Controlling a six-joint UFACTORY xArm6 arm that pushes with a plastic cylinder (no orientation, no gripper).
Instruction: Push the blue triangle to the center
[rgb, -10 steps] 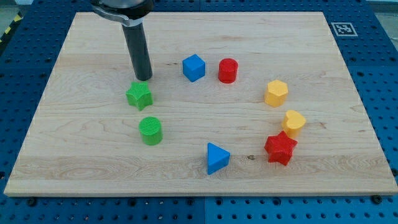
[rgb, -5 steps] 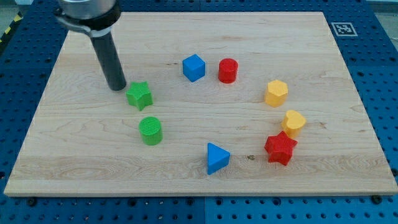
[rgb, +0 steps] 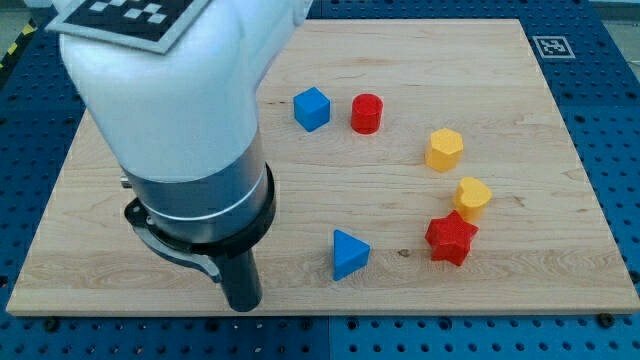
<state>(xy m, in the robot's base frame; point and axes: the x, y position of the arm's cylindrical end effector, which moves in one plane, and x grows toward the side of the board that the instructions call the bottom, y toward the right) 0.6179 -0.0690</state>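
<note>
The push has not begun, as far as I can judge: the small blue plastic triangle block (rgb: 349, 253) lies untouched near the view's bottom edge of the pale wooden board (rgb: 560, 250), below the board's middle, so the whole move toward the centre is left to do. My tip (rgb: 243, 303), the blunt lower end of a straight dark rod, stands to the view's left of the blue triangle and slightly lower, near it but clearly apart, with bare wood between the two. There are no fingers to spread or press together on this rig; the rod is one solid piece and touches no block. Above the rod, the arm's big white housing with its dark collar covers much of the area left of the blue triangle, so whatever lies there is hidden. The board is light, straight-grained wood with a smooth, matte look, resting on a blue perforated table (rgb: 610, 150). The blocks look like ridged, printed plastic. To the right of the blue triangle sits a red star block (rgb: 450, 238), with a yellow heart-shaped block (rgb: 472, 196) touching or just beside it on its upper right. Further up and to the right of the blue triangle is a yellow hexagonal block (rgb: 444, 149). Well above the blue triangle stand a red cylinder block (rgb: 367, 113) and, just left of that, a blue cube block (rgb: 312, 108).
</note>
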